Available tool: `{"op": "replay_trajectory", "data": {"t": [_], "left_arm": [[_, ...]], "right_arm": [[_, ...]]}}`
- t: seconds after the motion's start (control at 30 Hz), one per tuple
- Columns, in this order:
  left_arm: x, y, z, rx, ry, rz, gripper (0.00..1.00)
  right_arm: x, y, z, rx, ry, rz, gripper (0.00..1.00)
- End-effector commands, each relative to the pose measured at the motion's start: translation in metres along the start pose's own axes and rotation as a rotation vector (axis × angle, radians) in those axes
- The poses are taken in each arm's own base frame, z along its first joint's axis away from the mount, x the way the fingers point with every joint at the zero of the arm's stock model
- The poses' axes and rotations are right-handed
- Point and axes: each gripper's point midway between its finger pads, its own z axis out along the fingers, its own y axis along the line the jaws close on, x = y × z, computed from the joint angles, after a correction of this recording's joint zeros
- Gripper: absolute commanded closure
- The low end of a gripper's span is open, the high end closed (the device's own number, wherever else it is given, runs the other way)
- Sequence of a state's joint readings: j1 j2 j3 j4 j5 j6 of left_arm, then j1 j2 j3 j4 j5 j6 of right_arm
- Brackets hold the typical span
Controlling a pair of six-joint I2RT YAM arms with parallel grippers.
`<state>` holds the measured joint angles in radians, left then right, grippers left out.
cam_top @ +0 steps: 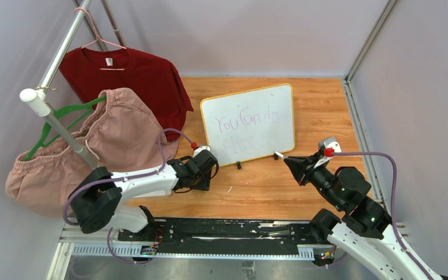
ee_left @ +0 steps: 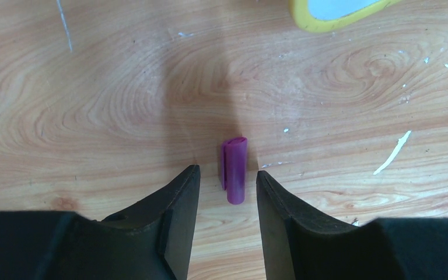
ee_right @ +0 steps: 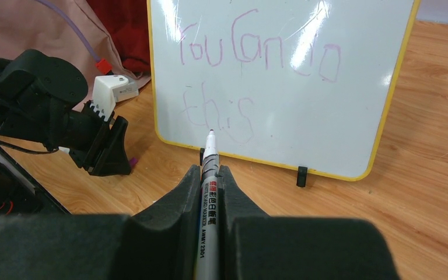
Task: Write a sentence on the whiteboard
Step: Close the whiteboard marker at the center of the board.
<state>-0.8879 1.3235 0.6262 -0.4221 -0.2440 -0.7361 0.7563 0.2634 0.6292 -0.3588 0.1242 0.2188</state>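
1. The whiteboard stands upright on its two small black feet on the wooden table, towards the far middle, its face turned to the arms.
2. The sentence is in thin purple handwriting on two lines. The top line reads roughly "You can do" and the lower one "this", which sits at the board's lower left.
3. The right gripper is clamped on a marker. The marker's grey barrel runs between the closed jaws and its uncapped tip points at the board.
4. From the right wrist view the marker tip sits near the lower edge of the board, below the word "this". Whether it touches the surface I cannot tell.
5. From above, the right gripper is just off the board's near right corner.
6. The left gripper is low over the table near the board's near left corner, with its jaws parted.
7. A small purple cap lies on the wood between the left fingers, with a gap on each side.
8. At the far left, a red shirt and a pink garment on a green hanger hang from a rack.
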Motion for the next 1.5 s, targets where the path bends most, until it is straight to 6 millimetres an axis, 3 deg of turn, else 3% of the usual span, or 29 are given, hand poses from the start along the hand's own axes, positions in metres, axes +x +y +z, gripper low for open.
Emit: {"op": "replay_trajectory", "data": {"t": [0.0,0.7,1.1,1.47], "left_arm": [[-0.002,0.0,-0.001,-0.029,0.037,0.117,0.55],[-0.002,-0.005,0.016,-0.049,0.077,0.179,0.57],[-0.001,0.001,0.02,-0.076,0.058,0.154,0.59],[0.015,0.015,0.027,-0.116,0.101,0.183,0.63]], "right_arm": [[-0.007,-0.004,-0.002,0.019,-0.032,0.002,1.0],[-0.009,-0.001,0.004,0.013,-0.026,-0.001,1.0],[-0.009,-0.001,0.004,0.012,-0.025,-0.004,1.0],[-0.008,-0.003,0.004,0.019,-0.025,0.0,1.0]]}}
